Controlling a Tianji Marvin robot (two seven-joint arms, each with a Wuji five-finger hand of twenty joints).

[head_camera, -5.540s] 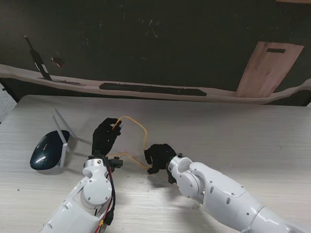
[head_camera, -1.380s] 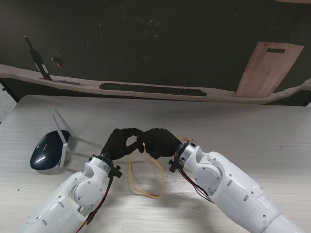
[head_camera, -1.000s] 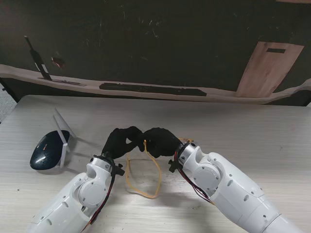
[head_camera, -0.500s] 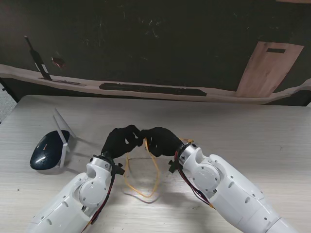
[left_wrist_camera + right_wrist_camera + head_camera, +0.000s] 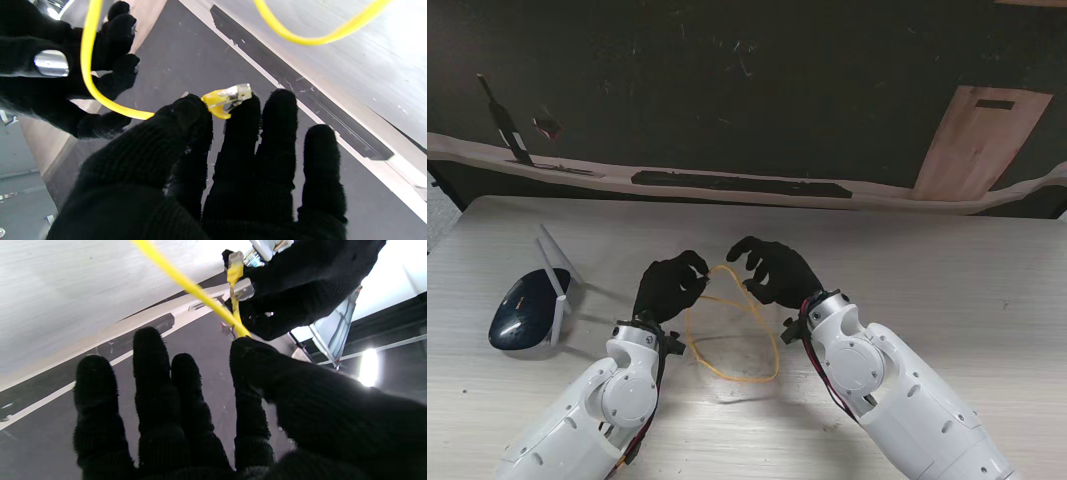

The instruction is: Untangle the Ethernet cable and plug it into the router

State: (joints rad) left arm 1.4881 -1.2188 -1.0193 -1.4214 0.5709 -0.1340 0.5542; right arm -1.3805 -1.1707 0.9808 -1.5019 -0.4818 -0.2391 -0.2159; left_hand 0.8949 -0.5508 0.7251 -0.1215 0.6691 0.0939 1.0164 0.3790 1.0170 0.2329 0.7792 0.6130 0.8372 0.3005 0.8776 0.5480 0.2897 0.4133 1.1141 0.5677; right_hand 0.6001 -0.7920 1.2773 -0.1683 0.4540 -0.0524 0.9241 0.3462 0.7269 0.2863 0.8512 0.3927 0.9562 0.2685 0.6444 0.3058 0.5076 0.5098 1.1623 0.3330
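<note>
At bench centre, your left hand pinches the plug of the yellow Ethernet cable between thumb and index fingers. Right hand at its 3 o'clock: fingers spread, cable lying across the thumb, gripping nothing as far as I can tell. Cable hangs in one open loop, no knot visible. Router sits at 9 o'clock, well apart. Judgement: untangling mostly done; carrying the plug over and seating it remain
</note>
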